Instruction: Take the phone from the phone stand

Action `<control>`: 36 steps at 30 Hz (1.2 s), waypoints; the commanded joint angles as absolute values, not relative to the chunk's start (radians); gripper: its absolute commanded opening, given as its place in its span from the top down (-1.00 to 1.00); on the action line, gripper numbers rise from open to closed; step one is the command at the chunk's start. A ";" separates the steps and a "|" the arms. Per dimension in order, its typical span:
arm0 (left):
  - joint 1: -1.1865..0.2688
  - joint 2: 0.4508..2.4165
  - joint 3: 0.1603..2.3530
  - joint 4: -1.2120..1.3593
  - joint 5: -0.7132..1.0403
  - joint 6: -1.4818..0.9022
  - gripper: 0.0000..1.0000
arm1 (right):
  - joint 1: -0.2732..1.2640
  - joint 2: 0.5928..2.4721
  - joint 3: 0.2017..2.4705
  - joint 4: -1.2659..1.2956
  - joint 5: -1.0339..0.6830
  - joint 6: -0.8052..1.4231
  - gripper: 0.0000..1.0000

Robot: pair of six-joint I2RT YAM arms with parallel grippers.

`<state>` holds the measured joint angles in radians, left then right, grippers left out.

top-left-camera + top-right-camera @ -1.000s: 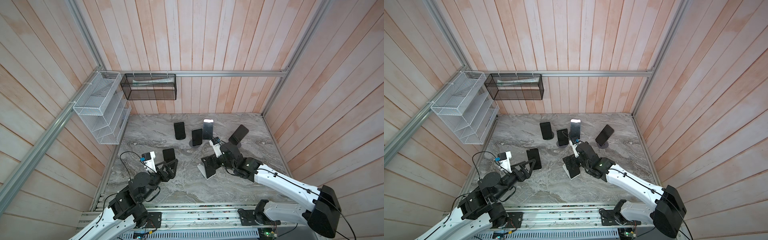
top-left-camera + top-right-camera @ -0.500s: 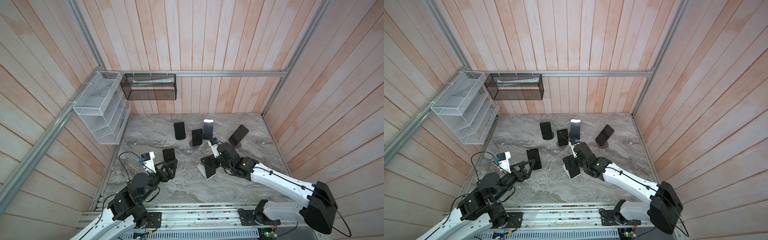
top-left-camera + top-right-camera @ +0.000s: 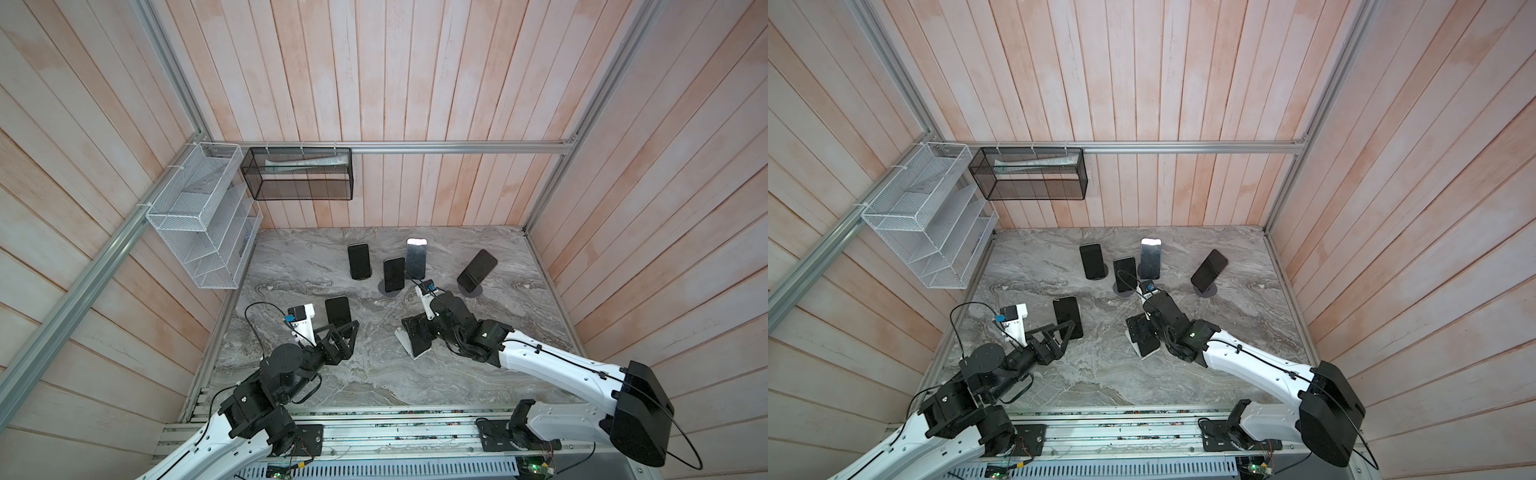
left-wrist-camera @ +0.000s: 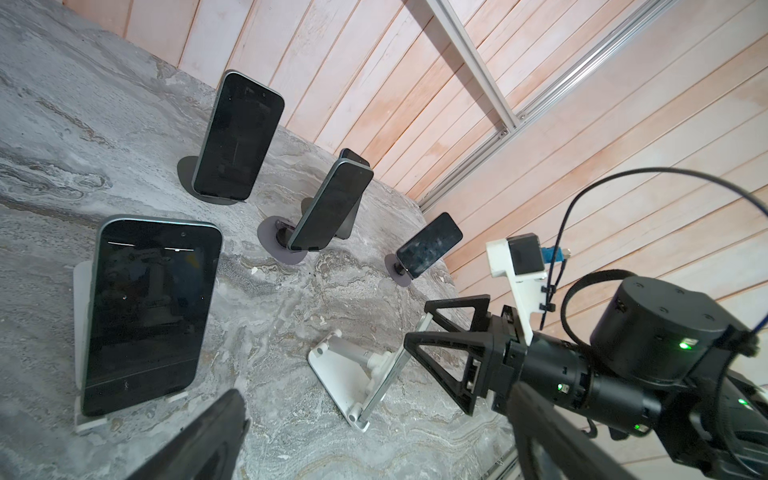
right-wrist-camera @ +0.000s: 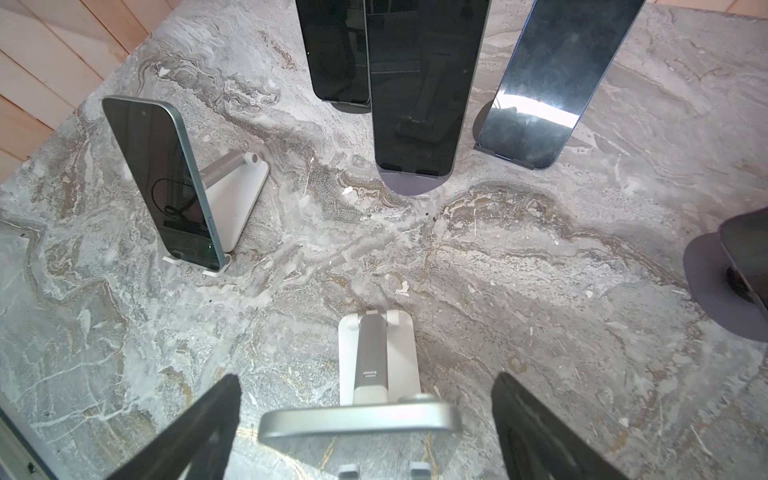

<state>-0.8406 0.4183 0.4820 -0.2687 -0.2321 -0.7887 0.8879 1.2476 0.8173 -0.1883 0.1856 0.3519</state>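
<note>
Jaws of right arm (image 3: 552,365) wide apart astride phone (image 5: 359,422), clear of it.

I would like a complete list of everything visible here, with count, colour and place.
flat dark-glass phones: six, black, each propped on a stand.
round-base plastic stands: four, dark grey, rear of table.
folding plastic stands: two, white, nearer the robot.
marble-pattern table: one, grey, under everything.
wire mesh rack: one, white, left wall.
wire mesh basket: one, black, back wall.
left pincer: one, black, open beside the near-left phone.
right pincer: one, black, open astride the near-right phone.
</note>
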 commanded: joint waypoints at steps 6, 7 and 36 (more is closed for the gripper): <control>-0.839 0.399 0.465 -0.258 -0.227 -0.773 -1.00 | 0.896 1.275 0.797 -0.159 0.195 0.371 -0.85; -0.840 0.399 0.466 -0.259 -0.227 -0.773 -1.00 | 0.897 1.275 0.795 -0.155 0.193 0.373 -0.84; -0.839 0.420 0.484 -0.258 -0.223 -0.760 -1.00 | 0.940 1.288 0.822 -0.190 0.249 0.343 -0.20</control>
<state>-0.8406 0.4156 0.4801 -0.2691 -0.2321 -0.7845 0.9287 1.2812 0.7975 -0.1650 0.2317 0.3470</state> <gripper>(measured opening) 0.999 0.751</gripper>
